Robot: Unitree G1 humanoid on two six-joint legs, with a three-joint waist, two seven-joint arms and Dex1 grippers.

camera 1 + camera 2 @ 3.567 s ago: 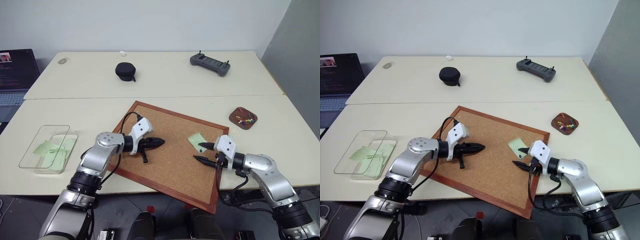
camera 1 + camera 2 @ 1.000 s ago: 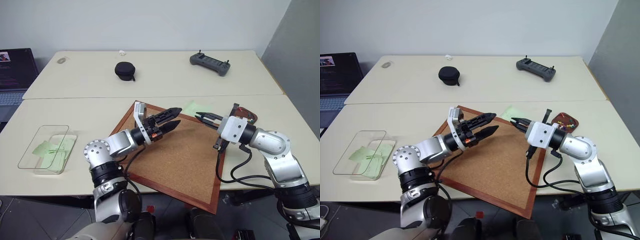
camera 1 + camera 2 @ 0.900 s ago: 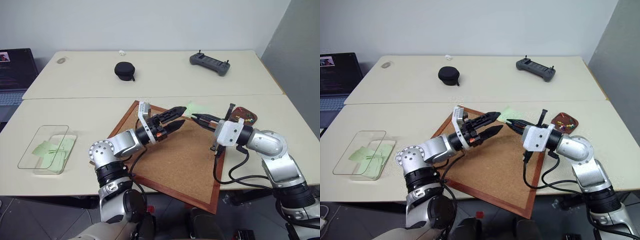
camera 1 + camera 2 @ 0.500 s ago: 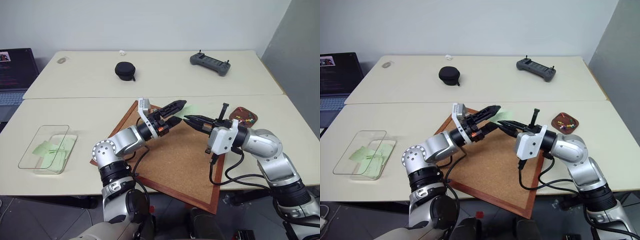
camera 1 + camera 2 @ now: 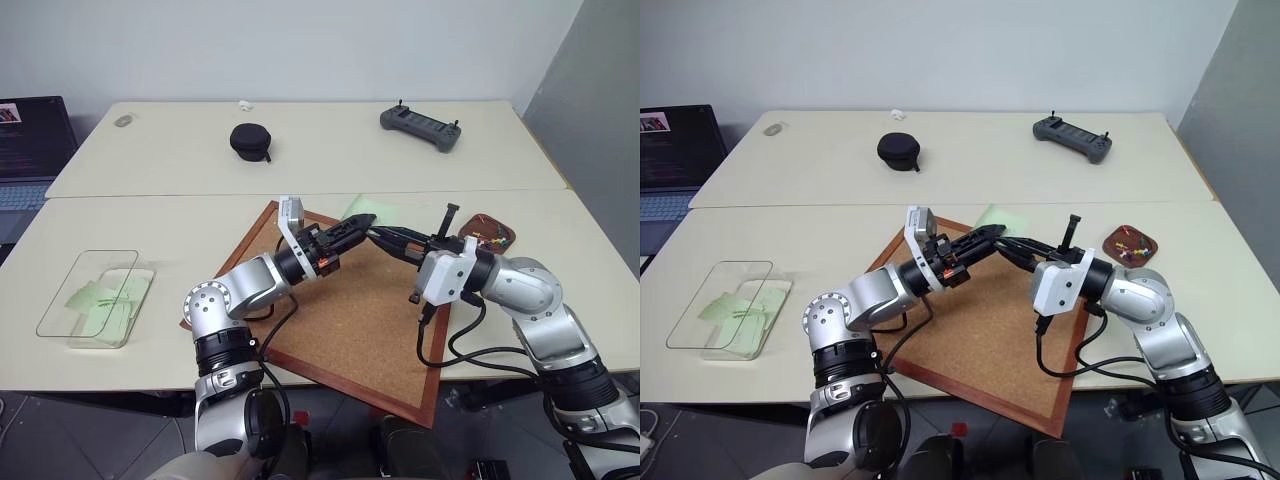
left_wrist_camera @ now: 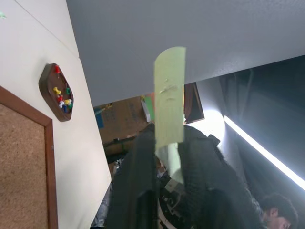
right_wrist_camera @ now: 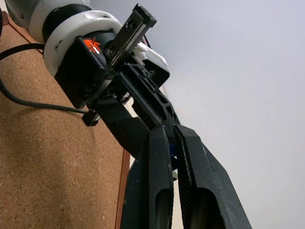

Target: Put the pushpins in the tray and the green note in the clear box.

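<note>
The green note [image 5: 363, 208] stands up in the air above the cork board [image 5: 350, 320], pinched where my two grippers meet. My left gripper [image 5: 364, 224] reaches in from the left and is shut on the note's lower end; in the left wrist view the green note [image 6: 169, 107] rises from between its fingers. My right gripper [image 5: 376, 233] comes from the right, shut, with its tips at the same spot under the note. The tray [image 5: 503, 232] sits on the table at the right with the pushpins [image 5: 490, 238] in it. The clear box [image 5: 70, 262] lies at the far left.
Several green slips [image 5: 100, 298] lie in the clear box. On the far table are a black pouch [image 5: 249, 140] and a grey controller [image 5: 420, 128]; a laptop [image 5: 25, 150] is beyond the left edge. The cork board lies askew, overhanging the near table edge.
The right gripper lifted the note off the cork board and carried it left. The left gripper rose to meet it and its open fingers have shut on the note.
</note>
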